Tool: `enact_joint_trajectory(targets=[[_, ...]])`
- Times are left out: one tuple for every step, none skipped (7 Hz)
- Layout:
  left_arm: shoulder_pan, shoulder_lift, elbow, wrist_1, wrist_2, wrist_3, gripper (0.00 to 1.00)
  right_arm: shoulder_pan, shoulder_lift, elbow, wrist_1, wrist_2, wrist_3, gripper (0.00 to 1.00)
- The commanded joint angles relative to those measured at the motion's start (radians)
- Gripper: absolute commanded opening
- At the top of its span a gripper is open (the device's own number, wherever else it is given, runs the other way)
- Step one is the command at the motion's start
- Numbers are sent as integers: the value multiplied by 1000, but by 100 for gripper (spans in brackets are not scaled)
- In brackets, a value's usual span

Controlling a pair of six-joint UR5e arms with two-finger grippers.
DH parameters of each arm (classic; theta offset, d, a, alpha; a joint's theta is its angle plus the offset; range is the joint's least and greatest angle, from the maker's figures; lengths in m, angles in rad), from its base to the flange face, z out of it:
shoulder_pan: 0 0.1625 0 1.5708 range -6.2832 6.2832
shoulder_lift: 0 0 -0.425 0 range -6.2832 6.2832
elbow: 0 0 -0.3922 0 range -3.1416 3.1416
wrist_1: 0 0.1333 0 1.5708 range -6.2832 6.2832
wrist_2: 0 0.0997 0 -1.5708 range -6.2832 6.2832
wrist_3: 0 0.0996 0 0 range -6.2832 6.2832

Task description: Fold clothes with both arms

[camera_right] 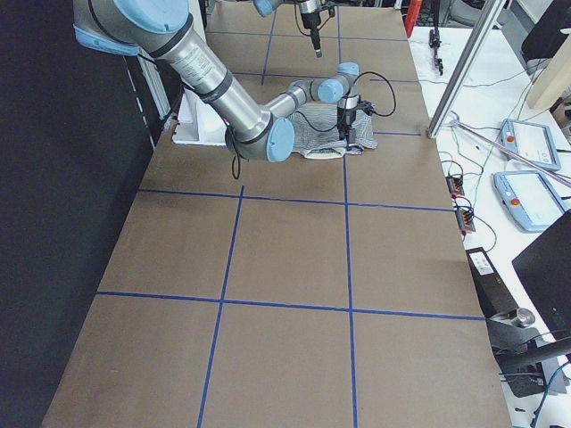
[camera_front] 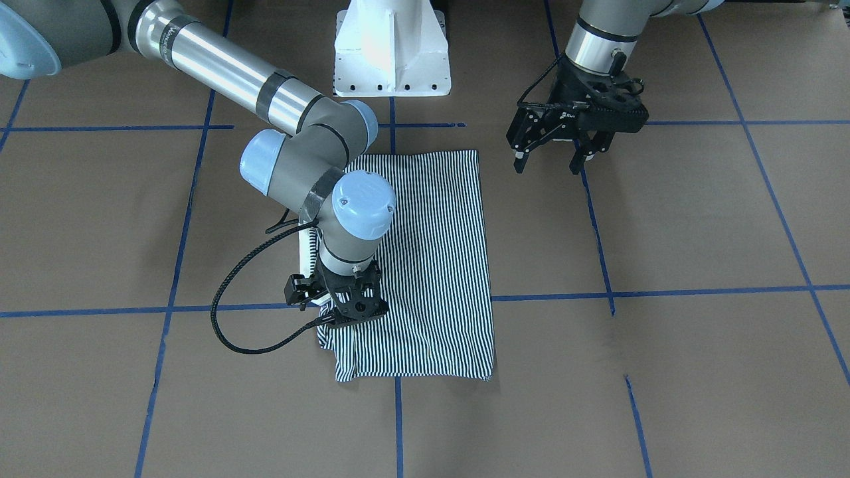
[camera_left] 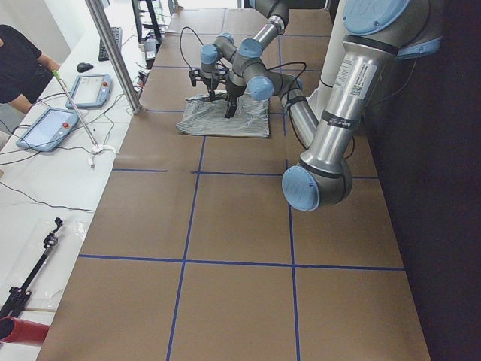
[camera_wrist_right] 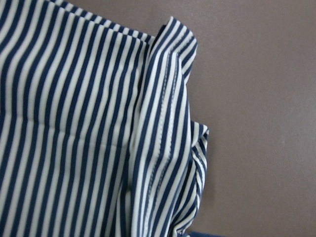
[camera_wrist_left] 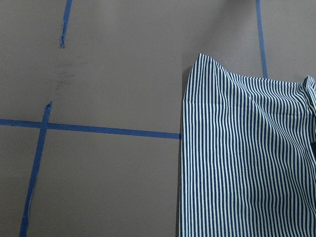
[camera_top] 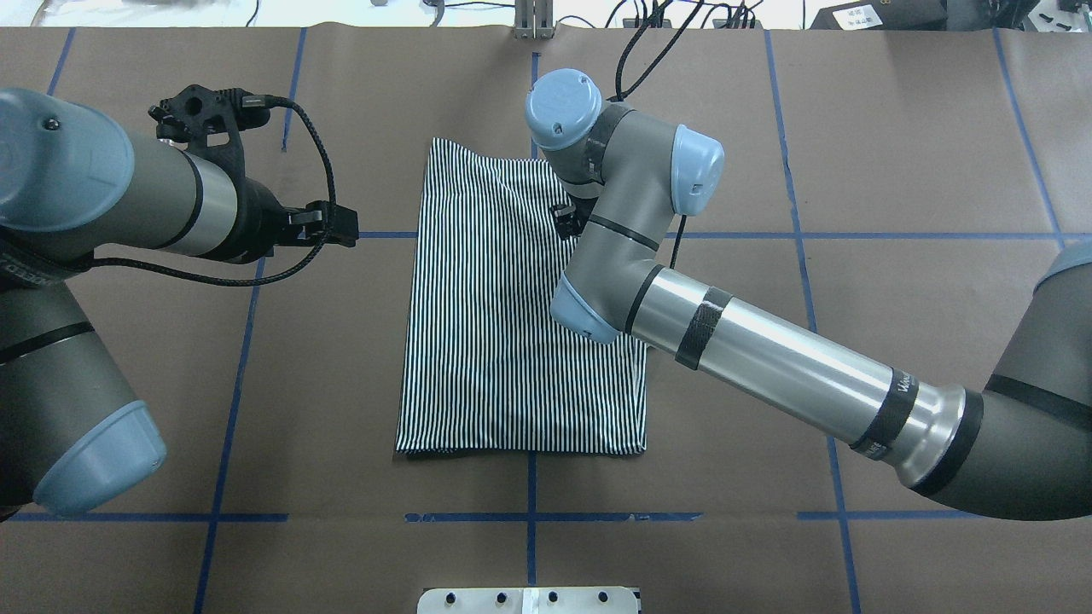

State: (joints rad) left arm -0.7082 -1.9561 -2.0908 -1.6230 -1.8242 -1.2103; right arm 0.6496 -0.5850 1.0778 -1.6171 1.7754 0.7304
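**Item:** striped polo shirt (camera_front: 431,265), folded to a rectangle. It lay flat at the middle of the worktop (camera_front: 697,232), long sides running from the robot's edge toward the operators' edge.

**Risk:** the shirt's corner nearest the operators' edge, on the robot's right, was bunched into a loose sleeve fold (camera_wrist_right: 168,123). A lift from there could catch only the top layer. It could also drag the stack askew, since nothing pinned the other side.

**Right pincer** (camera_front: 350,312): pressed down onto that bunched corner. Whether it was clenched or released could not be told, as its fingers were apparently hidden by the wrist.

**Left pincer** (camera_front: 547,166): released, fingers spread, empty. It was raised above bare worktop beside the shirt's opposite long side, apart from the cloth.
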Motion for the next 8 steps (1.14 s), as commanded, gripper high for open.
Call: enact_joint_trajectory(targets=[[1,-1,0,0,-1,-3,100,4,-7,4,-26,2,-26,100],[3,-3,0,0,-1,-3,100,27,-7,7,-43,2,-55,100],[3,-6,0,0,-1,-5,100,54,-21,11,-47,4,-93,100],[1,-9,0,0,-3,-6,100,96,-68,25,-41,22,-159,100],[1,-12,0,0,-1,-6,100,146,-122,72,-37,29,-227,100],[0,-13,-2,0,-3,-6,100,181,-115,77,-38,77,-230,100],[0,-13,-2,0,-6,-5,100,199,-81,79,-37,108,-223,100],[0,-15,-2,0,-15,-6,100,199,-60,79,-30,116,-200,100]])
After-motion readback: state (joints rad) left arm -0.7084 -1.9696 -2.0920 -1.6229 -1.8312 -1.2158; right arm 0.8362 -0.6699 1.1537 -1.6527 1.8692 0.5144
